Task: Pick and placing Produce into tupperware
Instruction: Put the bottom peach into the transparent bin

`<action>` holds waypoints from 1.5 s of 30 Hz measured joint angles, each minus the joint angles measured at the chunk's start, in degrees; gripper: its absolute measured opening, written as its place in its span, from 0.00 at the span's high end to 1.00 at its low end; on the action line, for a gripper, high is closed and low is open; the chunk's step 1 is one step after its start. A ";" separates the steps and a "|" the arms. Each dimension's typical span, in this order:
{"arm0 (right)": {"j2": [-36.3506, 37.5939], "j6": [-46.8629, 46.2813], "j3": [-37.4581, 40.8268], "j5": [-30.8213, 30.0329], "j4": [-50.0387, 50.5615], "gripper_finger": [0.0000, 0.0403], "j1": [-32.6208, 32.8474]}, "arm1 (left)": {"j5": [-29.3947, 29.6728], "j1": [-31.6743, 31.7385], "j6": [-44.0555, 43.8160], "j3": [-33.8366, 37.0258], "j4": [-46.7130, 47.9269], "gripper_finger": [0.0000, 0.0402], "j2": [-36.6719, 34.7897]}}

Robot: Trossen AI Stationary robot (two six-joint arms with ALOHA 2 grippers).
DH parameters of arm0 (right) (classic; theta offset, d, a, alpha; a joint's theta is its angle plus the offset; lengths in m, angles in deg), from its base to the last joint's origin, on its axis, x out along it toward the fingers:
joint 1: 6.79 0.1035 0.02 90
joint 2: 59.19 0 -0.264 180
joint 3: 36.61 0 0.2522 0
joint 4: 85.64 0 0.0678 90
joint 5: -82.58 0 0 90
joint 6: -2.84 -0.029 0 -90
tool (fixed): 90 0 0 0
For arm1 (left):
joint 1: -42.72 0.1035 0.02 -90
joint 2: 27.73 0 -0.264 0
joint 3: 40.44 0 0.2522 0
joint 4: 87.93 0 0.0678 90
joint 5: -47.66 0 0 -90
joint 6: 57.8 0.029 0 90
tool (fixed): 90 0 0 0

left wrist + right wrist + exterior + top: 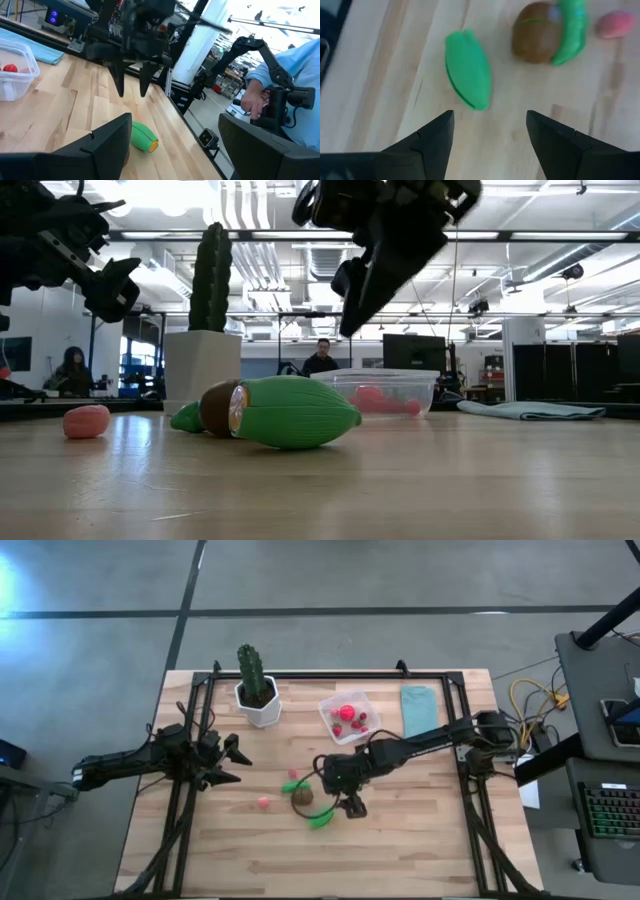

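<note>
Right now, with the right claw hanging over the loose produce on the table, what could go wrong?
1. The right claw, open, sits above the green oblong toy vegetable, whose rounded shape could roll or slip out as the fingers close.
2. The brown toy ball touches a curved green piece; a grab there might nudge both.
3. The clear plastic tupperware already holds red pieces, so a drop could bounce out.

The green pod hides most of the brown ball in the low view; the right claw is cut off by the top edge.
</note>
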 joint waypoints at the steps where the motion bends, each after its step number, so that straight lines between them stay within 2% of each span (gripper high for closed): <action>1: -0.32 1.08 0.02 -0.07 -0.09 0.40 0.35 | -0.02 0.01 -0.02 0.01 0.02 0.29 0.00; 16: -0.95 9.96 0.95 -1.63 -7.29 0.34 4.70 | 0.00 0.02 -0.02 0.00 0.02 0.29 0.00; 27: -1.01 4.66 1.01 -5.64 -15.74 0.34 6.14 | 0.00 0.02 -0.02 0.02 0.00 0.29 0.00; 37: -9.47 -4.59 -0.39 -4.62 -14.57 0.33 6.33 | -0.02 0.02 -0.02 0.02 0.02 0.29 0.04; 45: -9.23 3.13 -0.85 -5.35 -14.64 0.33 6.36 | -0.02 0.02 -0.02 0.00 0.00 0.29 0.07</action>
